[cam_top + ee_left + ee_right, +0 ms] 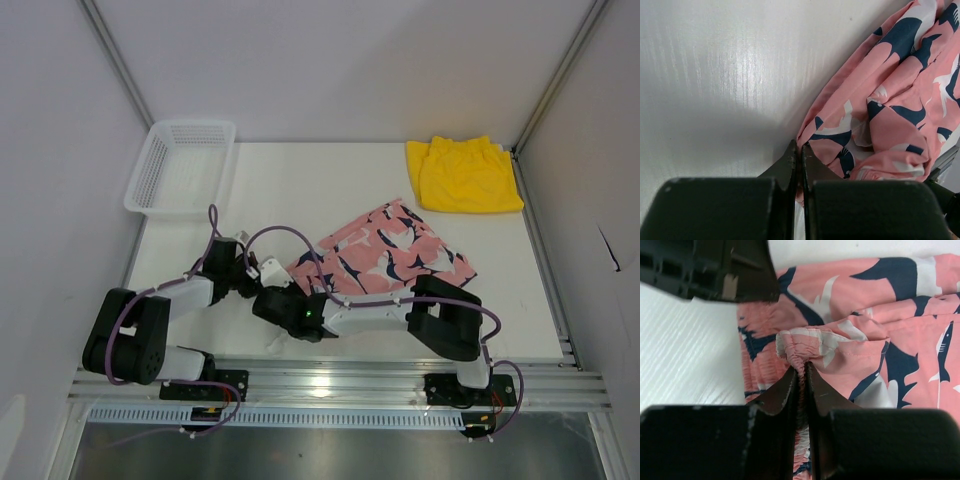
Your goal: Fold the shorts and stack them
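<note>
The pink shorts [390, 250] with a navy-and-white print lie spread in the middle of the table. Their near-left corner is bunched between both grippers. My left gripper [266, 272] is shut on the shorts' edge [840, 135], its fingertips [801, 148] low over the table. My right gripper [290, 292] is shut on the gathered elastic waistband [802, 347]. The pink shorts fill the right wrist view [880, 340]. The yellow shorts [463, 175] lie folded at the far right corner, away from both grippers.
A white mesh basket [180, 165] stands at the far left corner. The left arm's black body [715, 270] sits close above the right gripper's fingers. Bare white table [715, 75] lies left of the pink shorts. Booth walls close in on both sides.
</note>
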